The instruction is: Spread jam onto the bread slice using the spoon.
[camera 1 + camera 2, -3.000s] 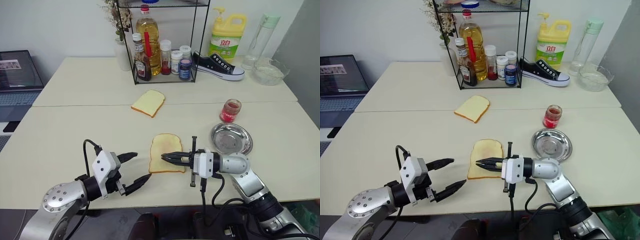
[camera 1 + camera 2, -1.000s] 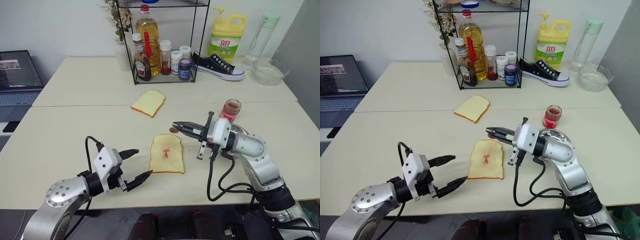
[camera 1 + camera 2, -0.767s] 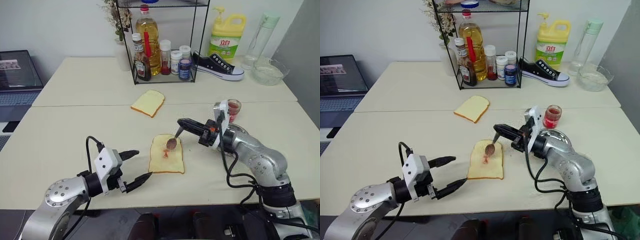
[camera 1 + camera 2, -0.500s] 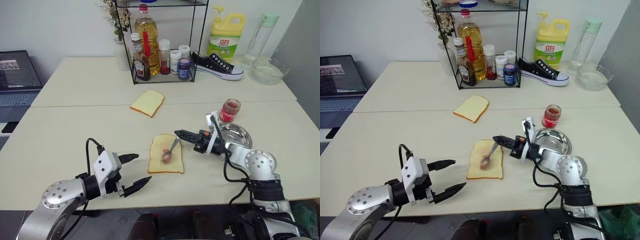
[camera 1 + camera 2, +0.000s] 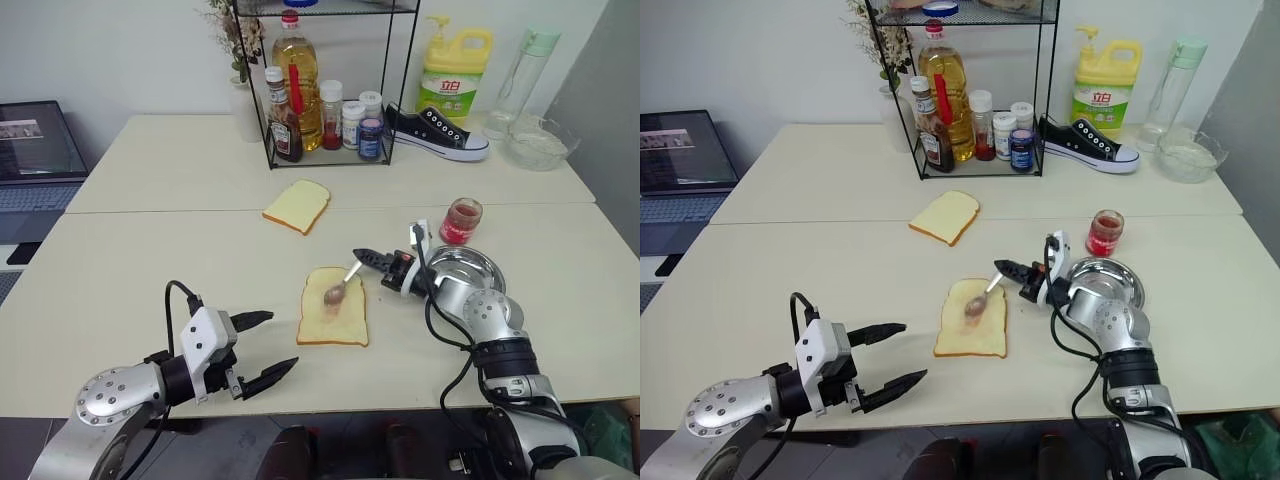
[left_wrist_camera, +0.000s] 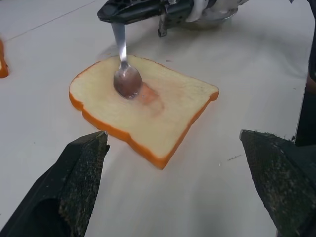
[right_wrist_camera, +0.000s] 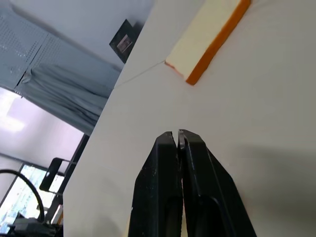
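Note:
The bread slice (image 5: 335, 318) lies flat on the table in front of me, with a thin reddish smear of jam (image 6: 150, 97) on its top. My right gripper (image 5: 361, 254) hovers just past the slice's far right corner, shut on the handle of the spoon (image 5: 342, 283). The spoon slants down to the left, and its jam-coated bowl (image 6: 127, 82) rests on the middle of the slice. My left gripper (image 5: 257, 347) hangs open and empty near the table's front edge, left of the bread and apart from it.
A round steel dish (image 5: 468, 271) and a small red jar (image 5: 461, 220) stand to the right of the bread. A second, plain slice (image 5: 297, 205) lies further back. A wire rack of bottles (image 5: 325, 100), a shoe (image 5: 436, 132), a yellow detergent bottle (image 5: 455, 72) and a glass bowl (image 5: 540, 145) line the back.
My right gripper has come down and rolled, setting the spoon's bowl on the bread; since half a second ago the bowl has slid toward the slice's far end. The left gripper stays open.

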{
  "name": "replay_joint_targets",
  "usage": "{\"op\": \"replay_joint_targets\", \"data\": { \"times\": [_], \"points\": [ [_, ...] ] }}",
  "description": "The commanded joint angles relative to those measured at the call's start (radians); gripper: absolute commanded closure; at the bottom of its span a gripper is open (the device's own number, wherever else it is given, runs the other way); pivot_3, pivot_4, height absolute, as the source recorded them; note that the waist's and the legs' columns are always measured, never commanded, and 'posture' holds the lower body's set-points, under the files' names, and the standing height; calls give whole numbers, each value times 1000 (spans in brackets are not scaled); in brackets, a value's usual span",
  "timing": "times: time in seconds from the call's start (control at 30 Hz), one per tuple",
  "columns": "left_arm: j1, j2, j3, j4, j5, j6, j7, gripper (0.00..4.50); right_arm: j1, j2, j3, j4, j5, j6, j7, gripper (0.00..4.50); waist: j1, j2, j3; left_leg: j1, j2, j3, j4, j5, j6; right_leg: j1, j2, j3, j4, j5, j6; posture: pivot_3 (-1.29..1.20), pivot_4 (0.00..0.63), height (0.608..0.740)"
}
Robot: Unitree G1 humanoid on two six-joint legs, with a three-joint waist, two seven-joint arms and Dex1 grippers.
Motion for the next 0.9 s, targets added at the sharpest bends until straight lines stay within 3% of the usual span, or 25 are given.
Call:
{"op": "replay_joint_targets", "data": {
  "times": [0.03, 0.17, 0.4, 0.67, 0.9],
  "points": [
    [-18, 5, 8, -5, -6, -13, -6, 0, -19, -13, -56, -45, 11, 6, -18, 4478, 0, 0, 0, 0, 0, 0, 0, 0, 0, 0, 0, 0, 0, 0, 0, 0, 150, 740],
    [-31, 7, 6, 1, -9, -7, -10, 0, -4, -17, -79, -93, 40, 59, -24, 4478, -2, 0, 0, -1, 0, 0, -1, 0, 0, -2, 0, 0, 0, 0, 0, 0, 150, 740],
    [-34, 12, 11, -9, -16, 5, -14, 0, 71, -40, -101, -270, 228, 307, -4, 4478, -2, 0, 0, -2, 0, 0, -1, 0, 0, -2, 0, 0, -1, 0, 0, 0, 150, 740],
    [-26, 8, 10, -11, -11, 2, -18, 0, 113, -53, 85, -195, -22, 114, 94, 4478, -4, 0, 0, -2, 1, 0, -1, 0, 0, -2, 0, 0, -1, 0, 0, 0, 150, 740],
    [-13, 7, 15, 4, -4, -16, -28, 0, 2, -15, 50, -9, -101, -21, 106, 4478, -4, 0, 0, 0, 1, 0, -1, 0, 0, -1, 1, 0, 0, 0, 0, 0, 150, 740]
  ]
}}
